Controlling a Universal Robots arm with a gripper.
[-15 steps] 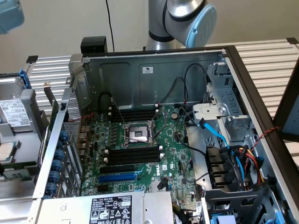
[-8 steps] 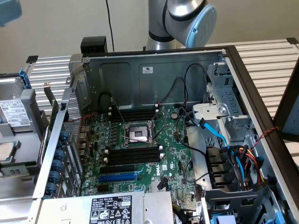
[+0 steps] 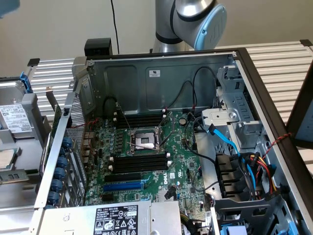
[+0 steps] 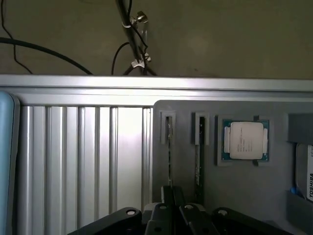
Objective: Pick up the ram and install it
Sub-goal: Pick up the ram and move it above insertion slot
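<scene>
**Gripper.** In the wrist view the gripper [image 4: 172,193] hangs over a grey parts tray [image 4: 274,196] with its black fingers [image 4: 166,215] drawn together, almost no gap between them. The tips stand over the near end of the ram [image 4: 169,147]. Whether they actually pinch it or merely sit above it cannot be told.

**Task item.** The ram stands on edge in a narrow tray slot, the one nearer the ribbed aluminium table [image 4: 88,156]. A second stick [image 4: 199,156] stands on edge in the neighbouring slot, parallel to it and just beside it.

**Surroundings.** Beyond the second stick a processor [image 4: 246,141] lies flat in a square recess. A Toshiba-labelled hard drive [image 4: 305,171] sits at the tray's far side. Dark cables [image 4: 132,34] run behind the table edge.

**Exterior view.** The arm [image 3: 195,22] rises behind the open computer case [image 3: 161,56]. Inside lies the motherboard [image 3: 181,147], with the CPU socket [image 3: 144,141] between two banks of black memory slots [image 3: 139,161] with white end clips. A blue expansion slot [image 3: 122,187] lies below them. Black wiring and blue cables [image 3: 225,139] crowd the drive bay on the exterior view's right, close to the board. The case's tall walls ring the board on all sides.
</scene>
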